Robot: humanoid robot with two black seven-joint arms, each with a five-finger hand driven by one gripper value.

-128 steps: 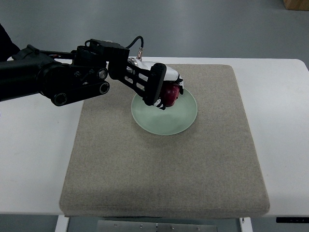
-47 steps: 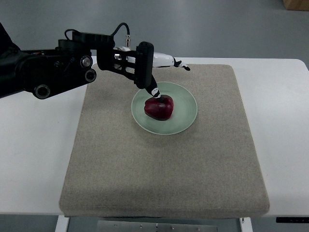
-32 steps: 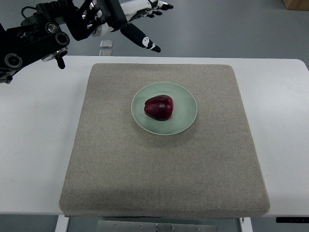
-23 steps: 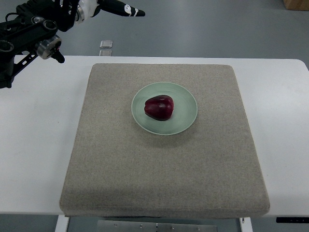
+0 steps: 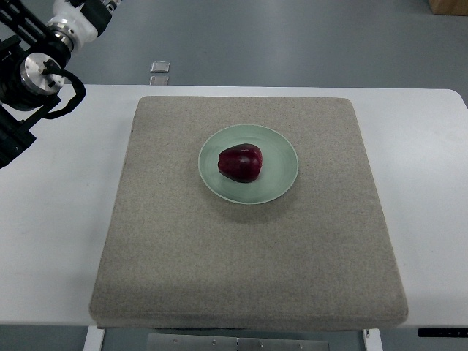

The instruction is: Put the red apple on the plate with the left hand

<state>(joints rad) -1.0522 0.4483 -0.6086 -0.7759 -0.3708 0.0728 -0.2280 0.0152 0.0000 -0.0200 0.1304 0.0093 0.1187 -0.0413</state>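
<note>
- The apple (image 5: 239, 161) rests on the plate (image 5: 281, 162), a little toward the plate's left side, with nothing touching it. Judged from this, the placing is done.
- It lies slightly tilted, its darker hollow turned toward the mat's far edge; the plate's shallow dish probably keeps it from rolling off.
- The plate sits on the mat (image 5: 248, 256), somewhat nearer the mat's far edge than its near one and roughly midway between the left and right edges. The soft mat likely serves to cushion things and stop the plate from sliding.
- The mat covers the middle of the table (image 5: 55, 219), leaving bare white strips along the left and right sides.
- The left arm (image 5: 36, 69) shows only at the picture's far-left corner, well apart from plate and apple: dark joints, a cable loop and a white wrist part.
- The left hand itself is cut off by the top of the picture, so I cannot tell whether it is open or closed. It holds no apple, since that is on the plate.
- The right arm is out of view.
- Beyond the table's far edge a small pale square thing (image 5: 160, 67) lies on the floor; too small to name.
- At the far-right corner a brown corner of something (image 5: 447, 6) is cut off by the frame.
</note>
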